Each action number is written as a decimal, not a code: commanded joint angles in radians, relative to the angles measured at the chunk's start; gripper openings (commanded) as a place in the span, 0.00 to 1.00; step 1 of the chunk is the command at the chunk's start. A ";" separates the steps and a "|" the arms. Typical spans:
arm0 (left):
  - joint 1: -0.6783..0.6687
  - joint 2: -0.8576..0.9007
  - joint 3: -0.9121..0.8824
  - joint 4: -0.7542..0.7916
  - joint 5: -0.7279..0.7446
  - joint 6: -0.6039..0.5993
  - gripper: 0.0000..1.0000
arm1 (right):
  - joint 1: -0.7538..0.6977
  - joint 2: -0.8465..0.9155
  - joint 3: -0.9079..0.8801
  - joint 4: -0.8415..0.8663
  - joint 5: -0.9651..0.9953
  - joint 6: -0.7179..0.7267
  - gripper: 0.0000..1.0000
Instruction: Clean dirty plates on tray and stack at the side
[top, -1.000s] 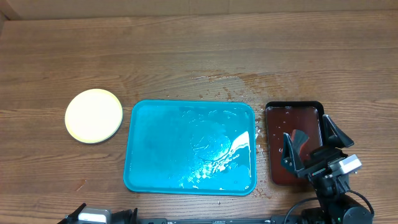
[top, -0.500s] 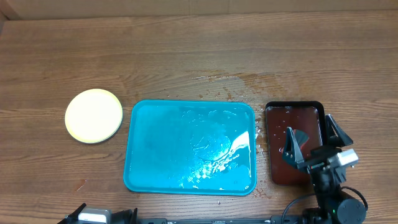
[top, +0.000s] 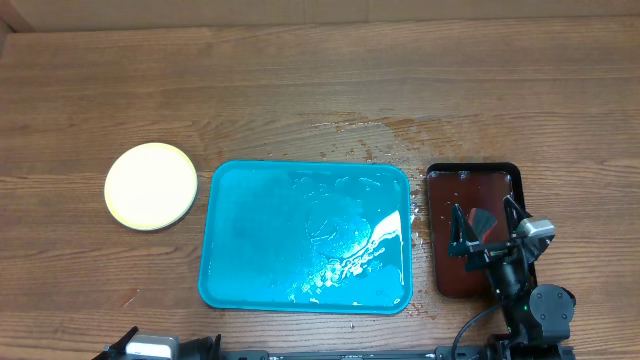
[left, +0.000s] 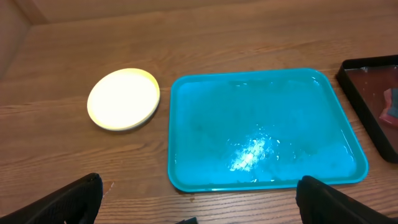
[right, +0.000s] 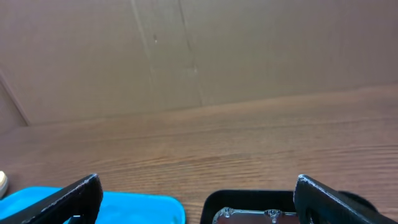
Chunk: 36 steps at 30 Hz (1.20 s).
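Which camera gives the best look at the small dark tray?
Overhead. It shows the dark tray nearly whole, right of the blue tray, with only the right hand over its near part. The left wrist view cuts it off at the frame's edge; the right wrist view catches only its far rim.

our right tool (top: 487, 228) sits at five o'clock, jaws spread wide, gripping nothing; our left tool (left: 199, 183), at seven o'clock, likewise stands wide apart and empty.

We saw pale yellow plate (top: 150, 187) on bench (top: 300, 80), left of wet turquoise tray (top: 250, 230). Right pincer (top: 486, 222), jaws spread wide, hung over dark tray (top: 470, 185). We noted water spots (top: 365, 135) beyond turquoise tray.
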 joint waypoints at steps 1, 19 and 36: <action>-0.003 -0.005 0.005 0.001 0.008 0.011 1.00 | -0.008 -0.008 -0.011 0.002 0.014 0.017 1.00; -0.003 -0.005 0.005 0.001 0.008 0.010 1.00 | -0.008 -0.008 -0.011 0.002 0.013 -0.001 1.00; -0.003 -0.005 0.005 0.001 0.008 0.011 1.00 | -0.008 -0.008 -0.011 0.002 0.013 0.000 1.00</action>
